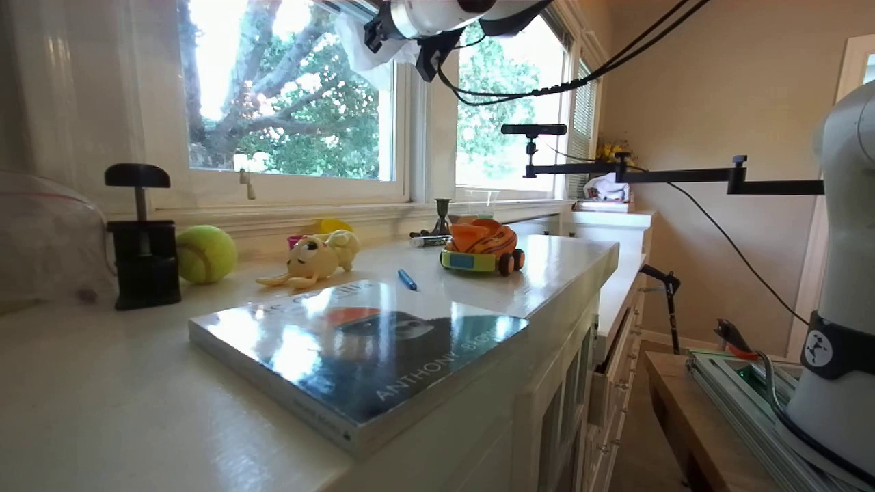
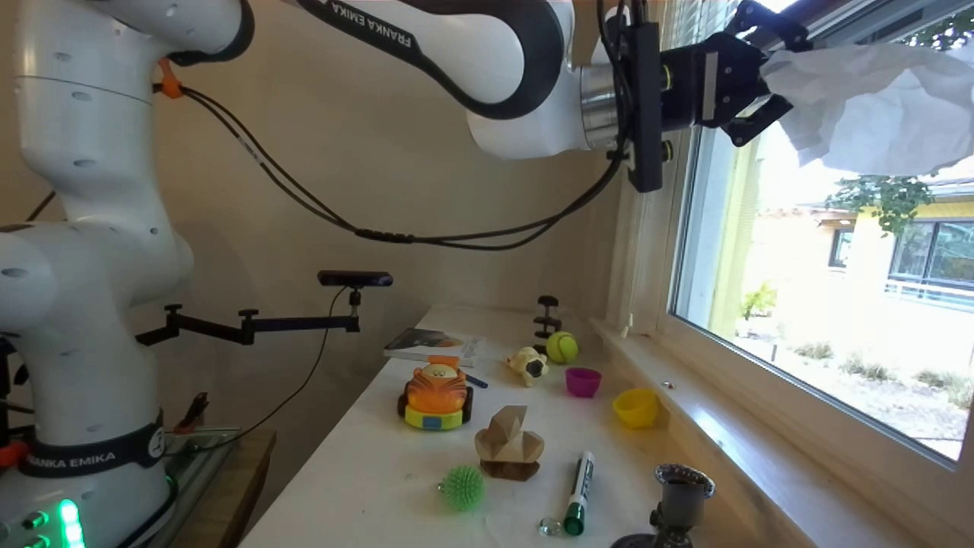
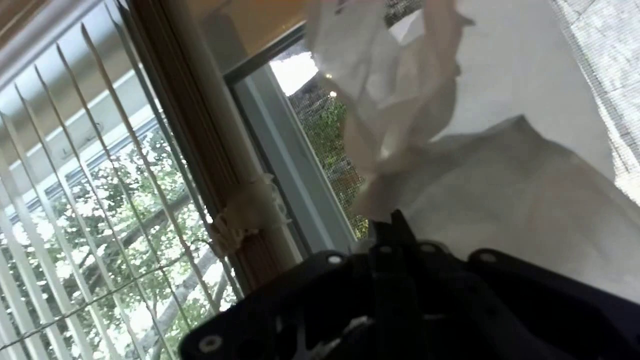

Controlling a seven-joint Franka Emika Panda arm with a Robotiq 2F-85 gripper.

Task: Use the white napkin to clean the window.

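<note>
Gripper (image 2: pixel 787 72): clenched on the napkin (image 2: pixel 875 110); its fingertips (image 3: pixel 395 227) are shown together at the lower middle of the wrist view.
Napkin: held out in front of the window (image 2: pixel 829 266), at the upper right of the frame in an exterior view; most of the wrist view's right half is filled by it. Whether the window is touched cannot be told.
Window: bounded below by a white frame (image 1: pixel 294 190) in both exterior views; between this edge and the napkin, bare glass is seen.
Arm (image 2: pixel 494 68): stretched across the top in an exterior view, well above the counter (image 2: pixel 358 487); its cables (image 2: pixel 392 237) are hung in a loop beneath.
Camera (image 2: pixel 354 278): carried at left on a black bracket (image 2: pixel 304 325), below the loop.
Counter edge: slanted from the bottom left toward the middle; the book (image 2: pixel 426 344) is laid at it, the toy car (image 2: pixel 435 396) near it.
Sill (image 2: pixel 749 449): set below the window; the yellow cup (image 2: pixel 638 417) and candlestick (image 2: pixel 679 506) are placed near it, lower right.
</note>
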